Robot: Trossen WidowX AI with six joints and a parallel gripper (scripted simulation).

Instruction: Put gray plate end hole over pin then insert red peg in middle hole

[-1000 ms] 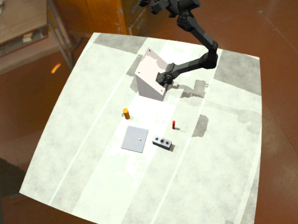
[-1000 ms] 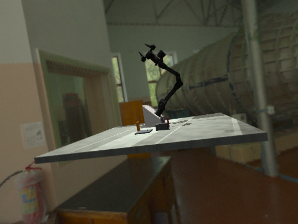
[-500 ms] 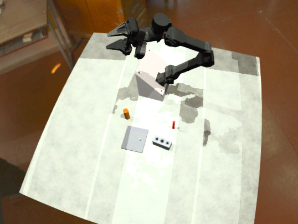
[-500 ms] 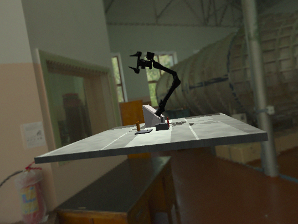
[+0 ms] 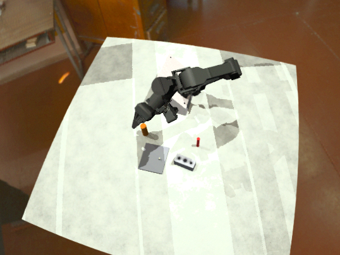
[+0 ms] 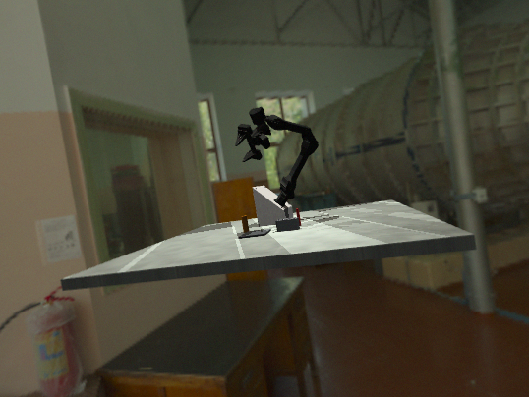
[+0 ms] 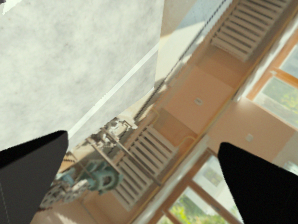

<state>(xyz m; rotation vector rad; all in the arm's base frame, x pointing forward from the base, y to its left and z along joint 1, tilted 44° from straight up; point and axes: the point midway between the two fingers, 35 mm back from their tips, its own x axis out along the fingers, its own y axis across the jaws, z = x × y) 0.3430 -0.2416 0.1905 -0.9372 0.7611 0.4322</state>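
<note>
The gray plate (image 5: 182, 163) (image 6: 287, 225), a thick bar with three holes in its top, lies on the table just right of the base. The base (image 5: 153, 165) (image 6: 252, 235) is a flat gray square. Its small pale pin (image 5: 159, 158) stands bare. The red peg (image 5: 198, 142) (image 6: 298, 217) stands upright on the table behind the plate. My gripper (image 5: 152, 124) (image 6: 241, 152) (image 7: 145, 143) is open and empty, high above the table. In the wrist view the space between its fingers shows only background and table edge; none of the task's objects show there.
An orange cylinder (image 5: 144, 129) (image 6: 245, 224) stands upright behind the base. A pale wedge-shaped block (image 5: 180, 105) (image 6: 267, 206) stands by the arm's foot, partly hidden under the arm in the top view. The arm's shadow falls across part of the base.
</note>
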